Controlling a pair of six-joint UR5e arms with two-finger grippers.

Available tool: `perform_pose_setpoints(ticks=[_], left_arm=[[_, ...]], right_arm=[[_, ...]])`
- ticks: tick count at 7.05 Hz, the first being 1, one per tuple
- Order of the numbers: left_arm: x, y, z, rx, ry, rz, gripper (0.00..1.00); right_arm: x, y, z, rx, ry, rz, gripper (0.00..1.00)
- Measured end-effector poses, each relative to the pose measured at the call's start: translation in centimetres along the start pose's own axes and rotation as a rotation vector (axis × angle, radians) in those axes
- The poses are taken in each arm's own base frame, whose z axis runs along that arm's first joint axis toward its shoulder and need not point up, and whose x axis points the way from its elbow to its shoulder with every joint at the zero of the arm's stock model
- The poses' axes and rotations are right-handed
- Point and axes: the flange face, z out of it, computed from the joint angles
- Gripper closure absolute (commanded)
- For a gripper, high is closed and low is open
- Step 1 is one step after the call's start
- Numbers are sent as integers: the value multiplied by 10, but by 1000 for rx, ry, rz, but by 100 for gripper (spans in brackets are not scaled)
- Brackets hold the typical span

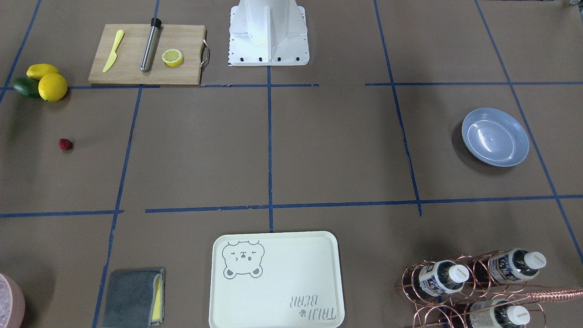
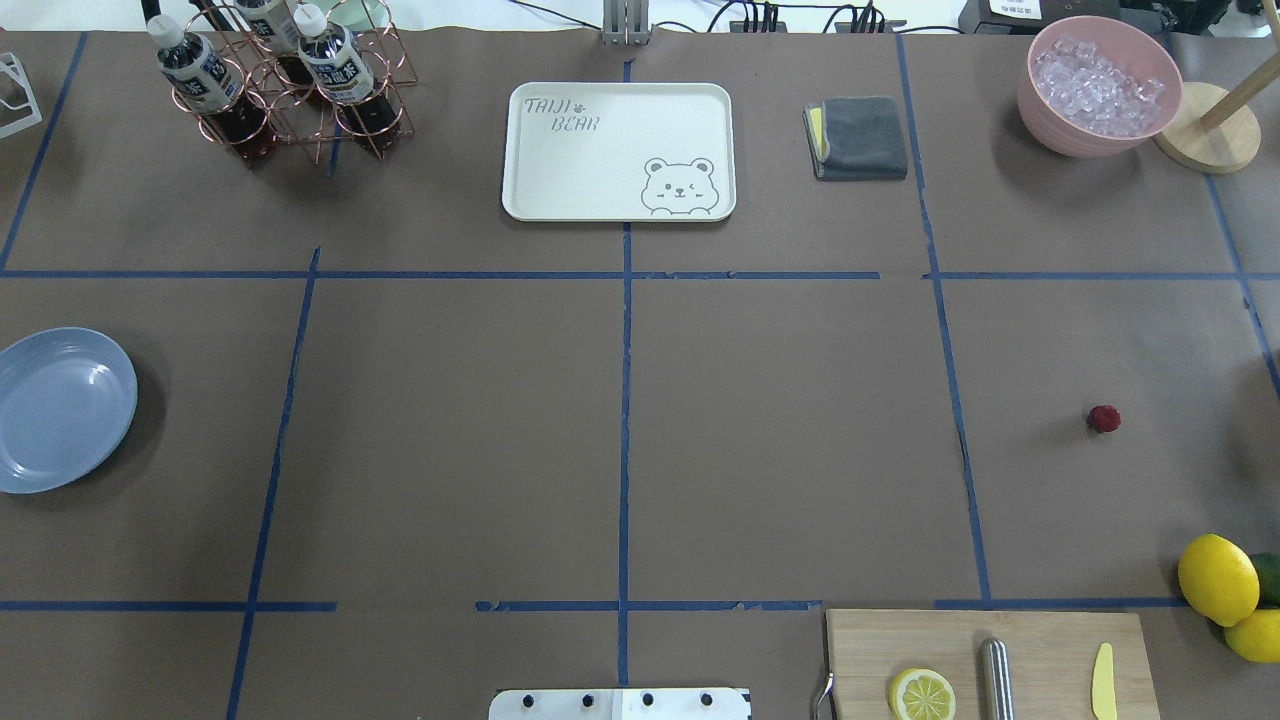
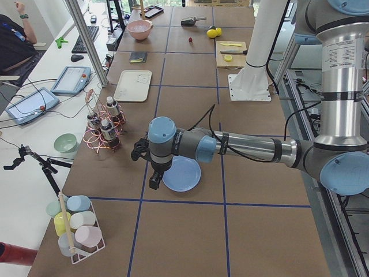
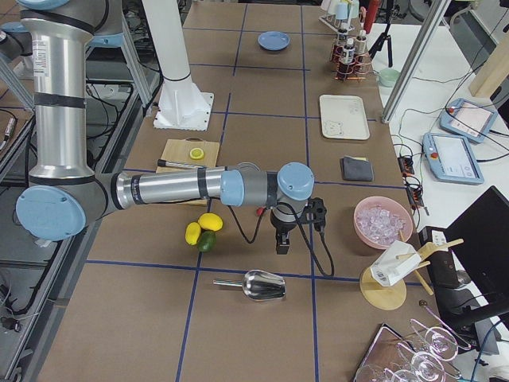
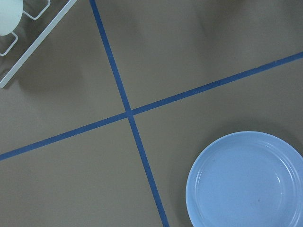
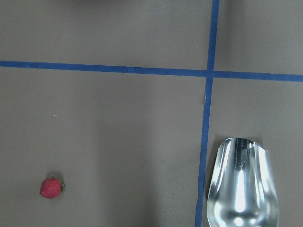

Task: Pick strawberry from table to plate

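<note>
Brown paper is covering the table (image 2: 780,440), and the strawberry (image 2: 1104,419) is lying on it alone toward the right edge. It is well apart from the plate (image 2: 60,410), which is sitting at the left edge. The right gripper (image 4: 281,243) is hanging over that right end, pointing down. Its wrist view is showing the strawberry off toward the lower left, so the step in hand is looking like the approach for the pick.

To do it well, the arm should be shifting until the strawberry is centred under the fingers. It should then be coming straight down with the jaws set just wider than the fruit, stopping short of digging into the paper. A metal scoop (image 6: 244,182) is lying near, across a tape line, and should not be getting in the way.

Whether the right fingers are spread or closed I cannot tell. The same goes for the left gripper (image 3: 154,182), which is hovering just beside the plate.

The strawberry is looking tiny, dark red, roundish and bumpy, with a trace of green at one end. Being so small and rounded, it is likely to roll or slip, so a gentle, centred squeeze is called for.
</note>
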Motion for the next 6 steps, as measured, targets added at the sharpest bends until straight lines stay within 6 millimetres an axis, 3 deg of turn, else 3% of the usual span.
perform_pose_setpoints(ticks=[4, 6], left_arm=[[4, -3, -1, 10, -2, 16, 0], [21, -12, 11, 1, 10, 62, 0]], right_arm=[[-2, -1, -2, 5, 0, -6, 0], [-8, -5, -7, 15, -5, -12, 0]])
